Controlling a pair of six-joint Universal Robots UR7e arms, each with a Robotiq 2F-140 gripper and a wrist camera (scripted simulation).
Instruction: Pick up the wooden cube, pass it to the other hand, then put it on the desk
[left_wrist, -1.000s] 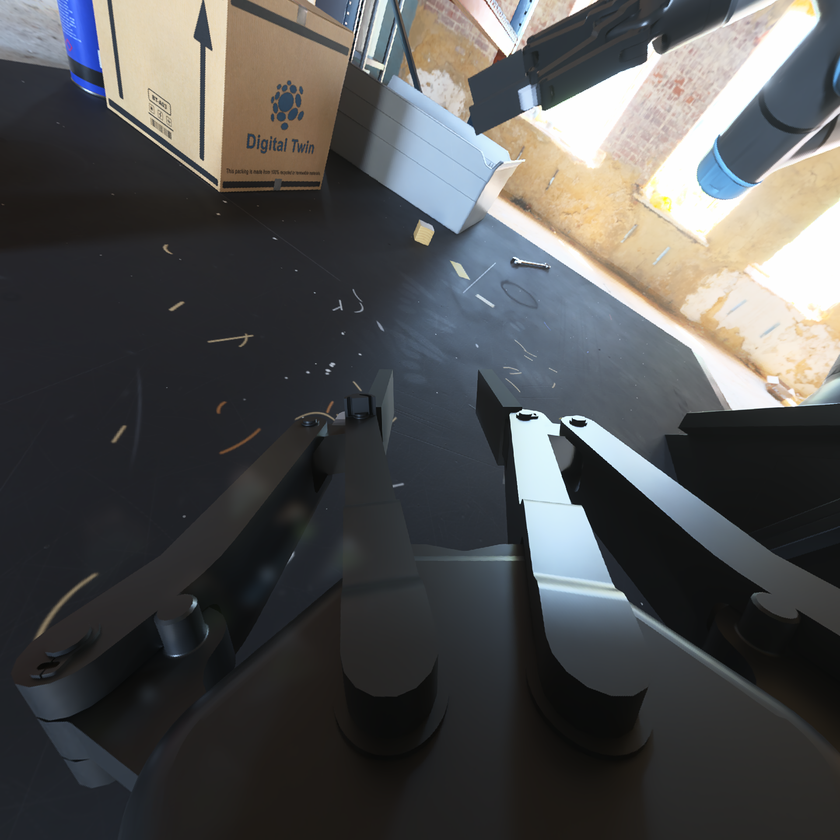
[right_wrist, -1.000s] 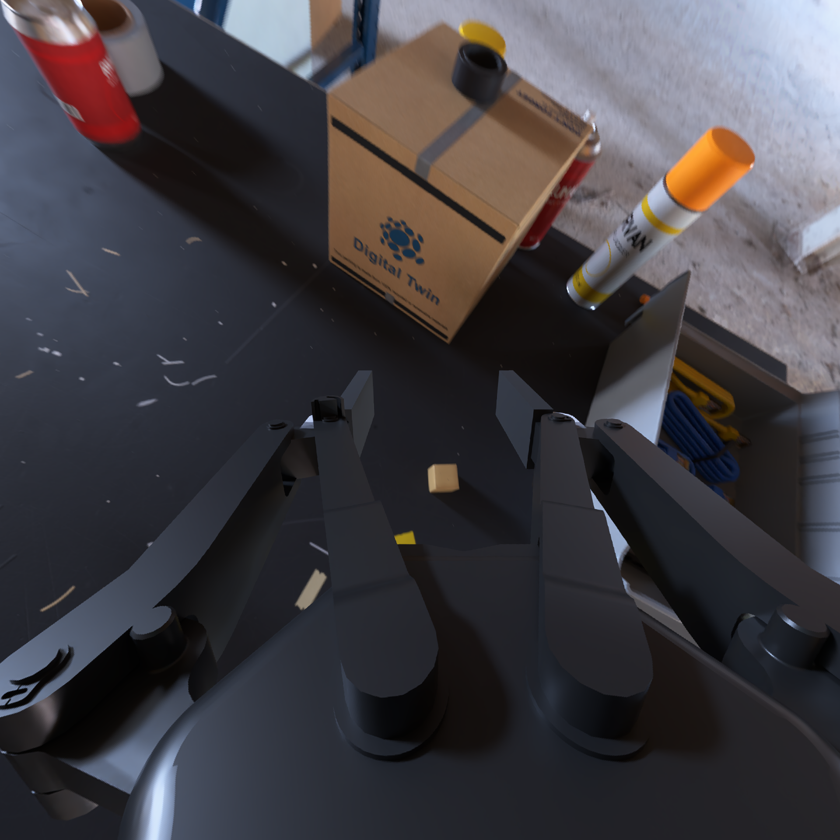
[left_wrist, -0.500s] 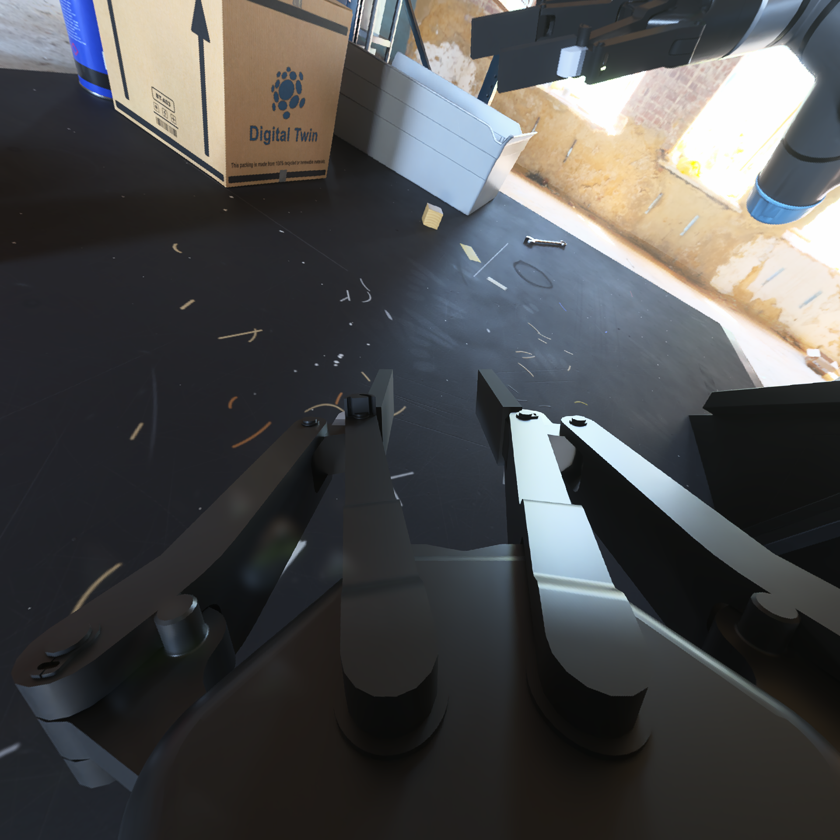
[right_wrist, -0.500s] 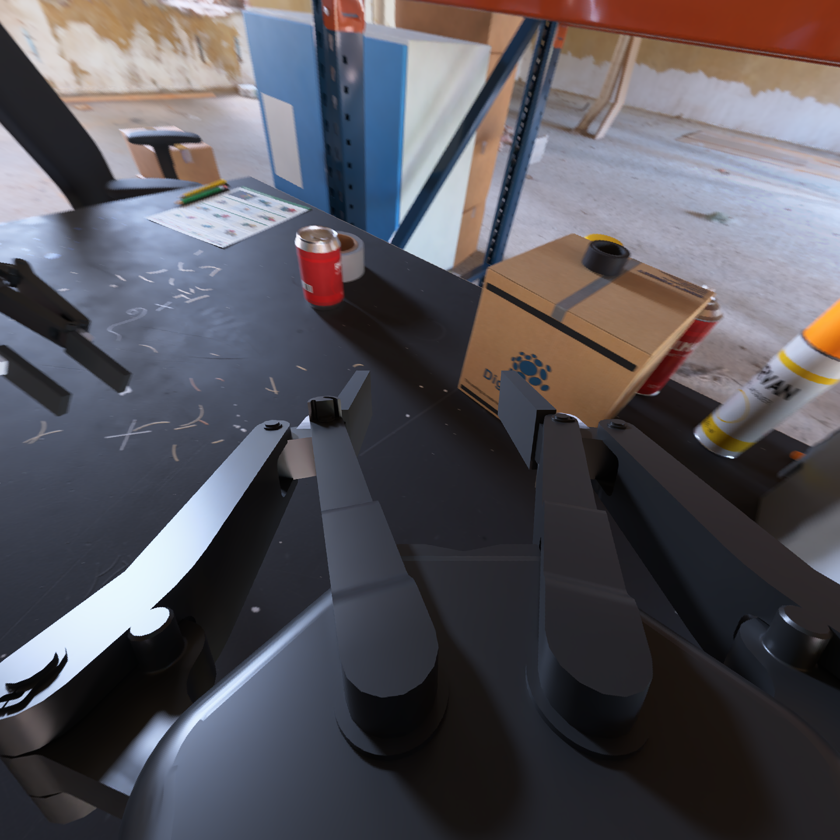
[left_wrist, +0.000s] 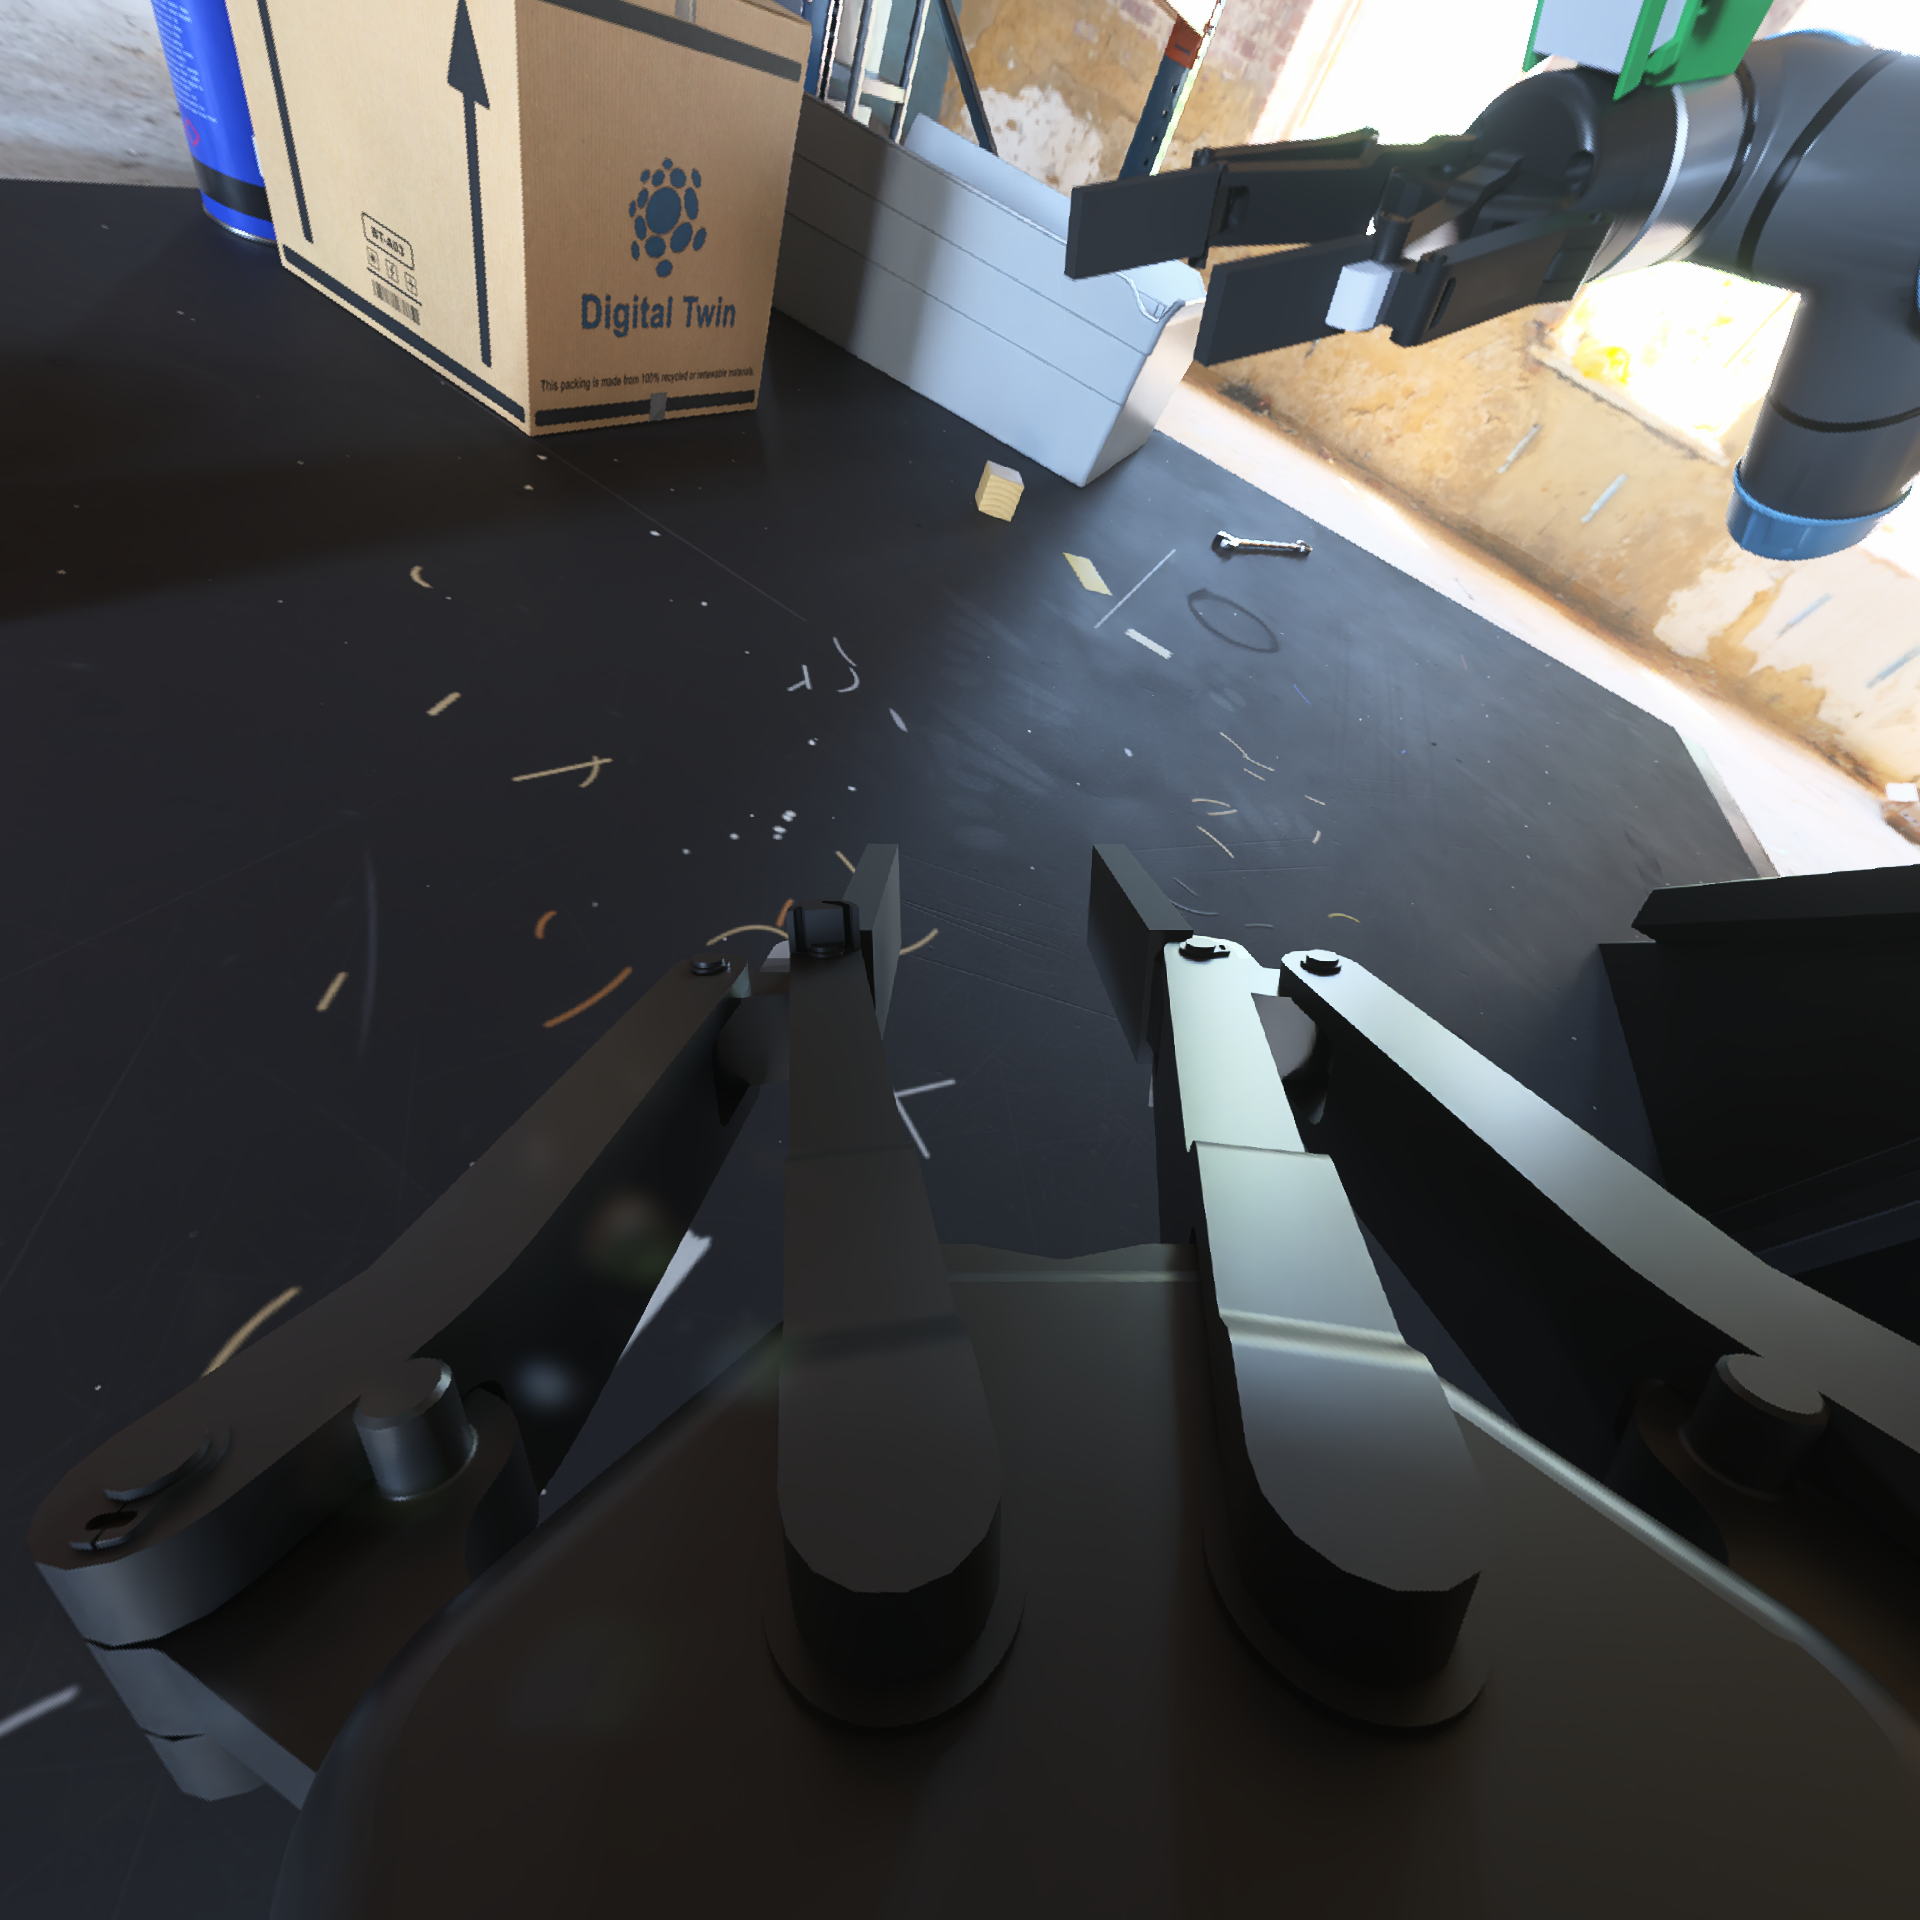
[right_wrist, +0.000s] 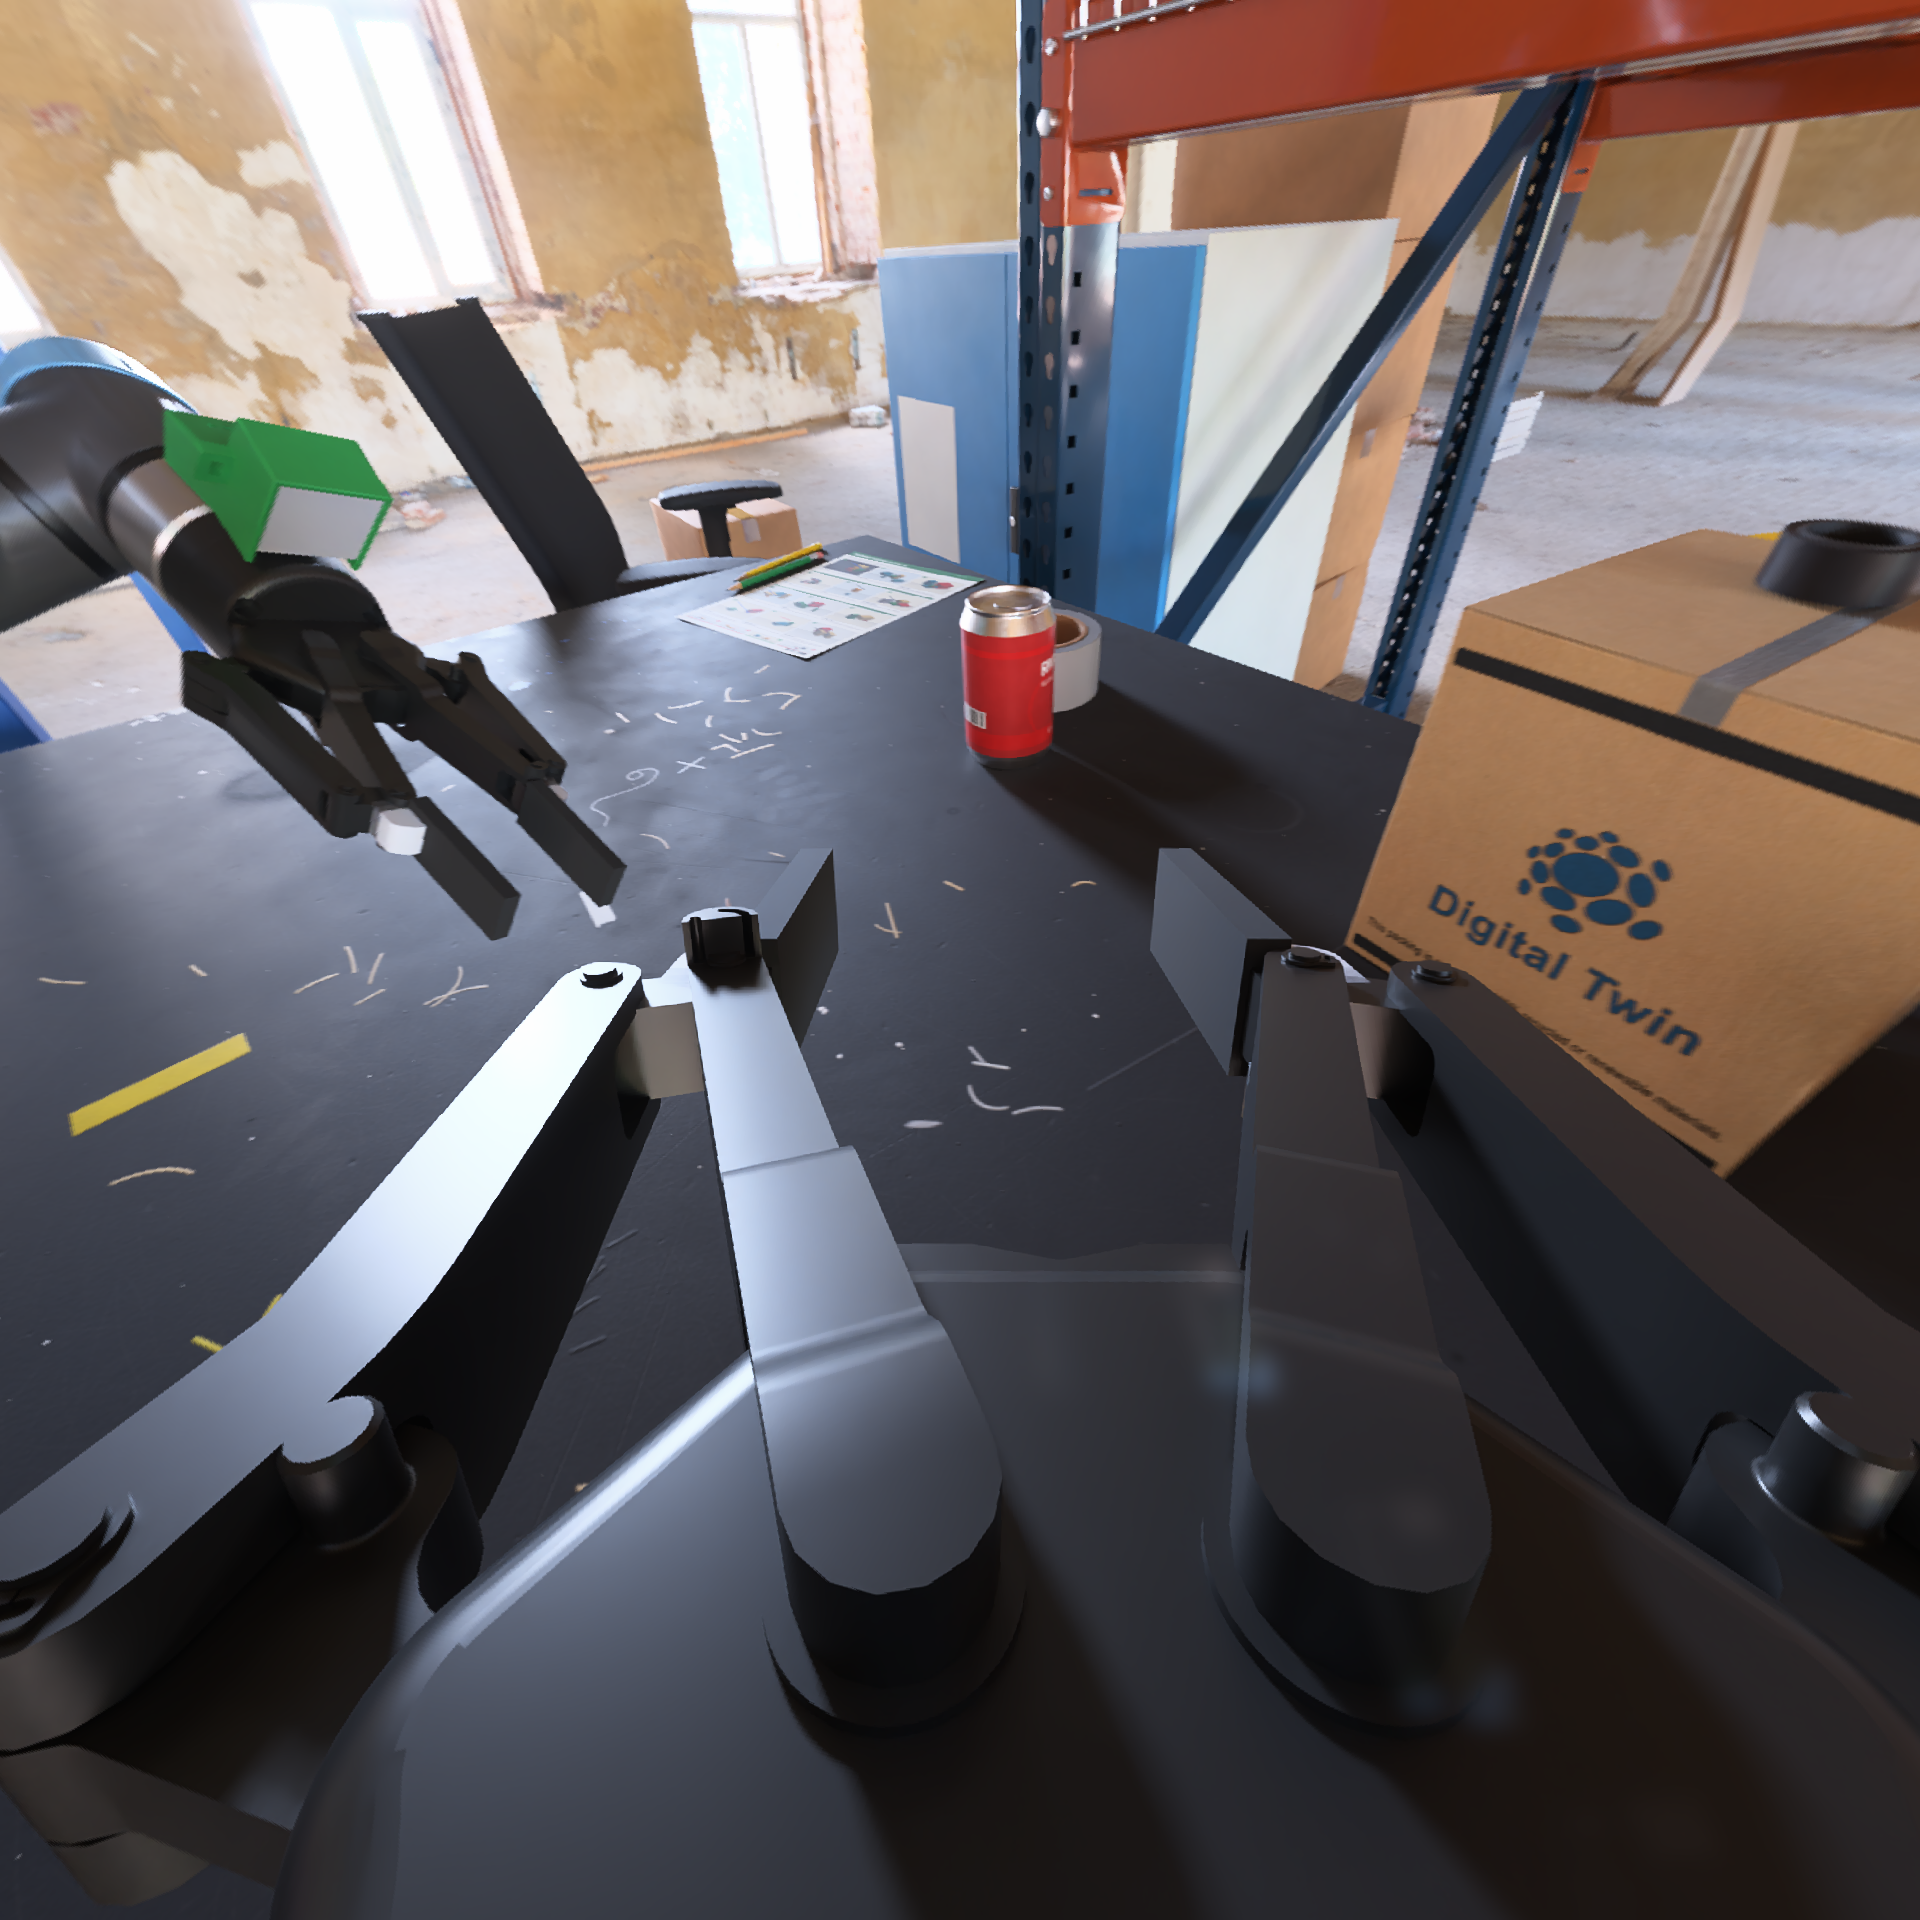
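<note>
The small wooden cube (left_wrist: 1000, 489) lies on the black desk (left_wrist: 520, 644), next to the corner of a grey bin, far ahead of my left gripper. My left gripper (left_wrist: 992, 914) is open and empty, low over the desk's middle. My right gripper (right_wrist: 992, 914) is open and empty, raised above the desk and pointing level across it. It also shows in the left wrist view (left_wrist: 1143, 275), high above and to the right of the cube. The left gripper shows in the right wrist view (right_wrist: 551, 883). The cube is out of the right wrist view.
A cardboard box (left_wrist: 540, 197) stands at the back beside the grey bin (left_wrist: 966, 301), with a blue can (left_wrist: 208, 114) behind it. A small wrench (left_wrist: 1262, 544) lies near the desk's right edge. In the right wrist view are a red can (right_wrist: 1006, 670), a tape roll (right_wrist: 1075, 657), a printed sheet (right_wrist: 831, 603) and a chair (right_wrist: 520, 468).
My right gripper has swung away from the cube and tilted from looking down at it to looking level across the desk. The cube has stayed on the desk. My left gripper has barely moved.
</note>
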